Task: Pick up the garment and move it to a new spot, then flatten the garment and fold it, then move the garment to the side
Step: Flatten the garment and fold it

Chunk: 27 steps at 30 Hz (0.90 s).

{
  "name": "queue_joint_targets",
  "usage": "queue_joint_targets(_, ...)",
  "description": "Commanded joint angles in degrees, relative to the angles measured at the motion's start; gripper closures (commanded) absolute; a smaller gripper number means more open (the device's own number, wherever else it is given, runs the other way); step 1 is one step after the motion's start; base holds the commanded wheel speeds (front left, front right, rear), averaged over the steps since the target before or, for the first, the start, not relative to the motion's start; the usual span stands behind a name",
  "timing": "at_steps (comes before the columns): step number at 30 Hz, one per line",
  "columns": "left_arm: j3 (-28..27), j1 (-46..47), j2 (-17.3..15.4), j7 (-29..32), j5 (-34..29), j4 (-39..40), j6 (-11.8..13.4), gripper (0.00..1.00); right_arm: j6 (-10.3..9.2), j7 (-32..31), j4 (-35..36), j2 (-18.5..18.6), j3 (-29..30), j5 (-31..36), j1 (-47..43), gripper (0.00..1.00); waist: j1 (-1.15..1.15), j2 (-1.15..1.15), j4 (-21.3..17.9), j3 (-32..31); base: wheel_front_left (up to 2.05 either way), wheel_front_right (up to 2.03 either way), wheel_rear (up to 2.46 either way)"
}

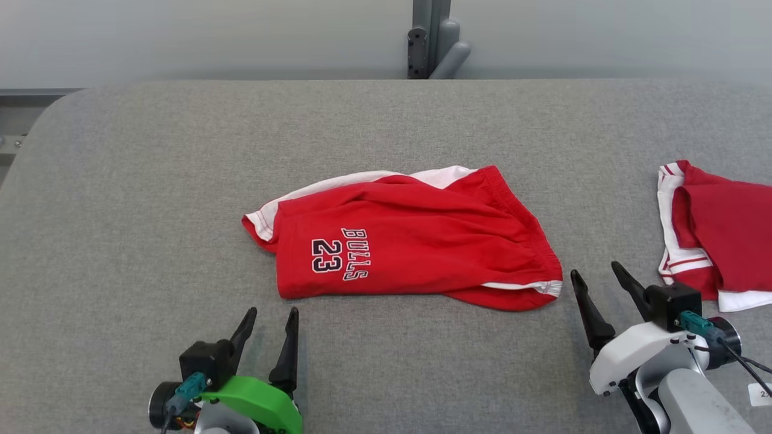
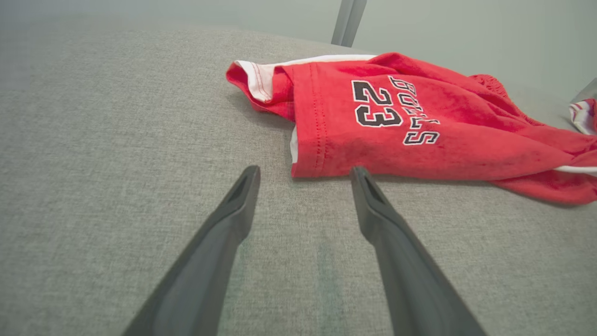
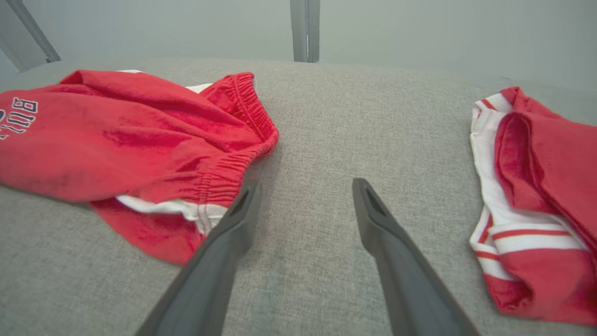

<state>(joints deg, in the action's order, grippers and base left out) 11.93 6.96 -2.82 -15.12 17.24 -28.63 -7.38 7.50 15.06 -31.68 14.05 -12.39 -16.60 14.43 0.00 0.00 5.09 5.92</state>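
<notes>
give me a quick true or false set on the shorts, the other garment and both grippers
1. The right gripper grips the red shorts. False: it is open, with nothing between its fingers, just beside the waistband end.
2. The shorts read BULLS 23. True.
3. The left gripper is open, just short of the shorts' leg hem. True.
4. The second red and white garment lies at the robot's left on the grey table. False: it lies at the robot's right, apart from the shorts.

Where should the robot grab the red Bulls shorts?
On the Bulls shorts, probably the near right corner: the elastic waistband bunches up there, giving a thick fold. The open right hand sits beside it and could slide in from the right.
</notes>
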Motion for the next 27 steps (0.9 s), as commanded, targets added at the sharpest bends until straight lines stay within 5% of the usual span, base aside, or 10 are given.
queue_joint_targets(1,0.7,2.2,-0.2,0.0,0.8,-0.6,-0.2,0.00,-0.02,0.1,1.6,-0.7,1.5,1.4,-1.7,0.00,0.00,0.00,-2.2,2.4,0.00,0.00,0.00)
queue_joint_targets(20,5.6,6.8,-6.7,0.0,10.1,-0.5,-0.2,0.00,-0.03,0.1,8.2,-4.5,6.7,5.8,-2.8,0.00,0.00,0.00,-6.3,5.9,0.00,0.00,0.00)
queue_joint_targets(21,5.7,6.8,-6.6,0.0,10.3,0.0,-0.2,0.39,-0.03,0.1,8.4,-4.6,6.7,6.0,-2.9,0.00,0.00,0.00,-6.3,6.0,0.00,0.00,0.00)
queue_joint_targets(23,6.6,6.8,-6.8,0.0,10.6,0.9,-0.2,1.00,-0.03,0.1,8.6,-4.7,6.9,6.0,-3.1,0.00,0.00,0.00,-6.2,5.9,0.00,0.00,0.00)
queue_joint_targets(27,8.2,6.7,-7.6,0.0,11.2,3.7,-0.2,1.00,-0.03,0.1,8.7,-4.7,7.1,6.0,-3.6,0.00,0.00,0.00,-5.6,5.4,0.00,0.00,0.00)
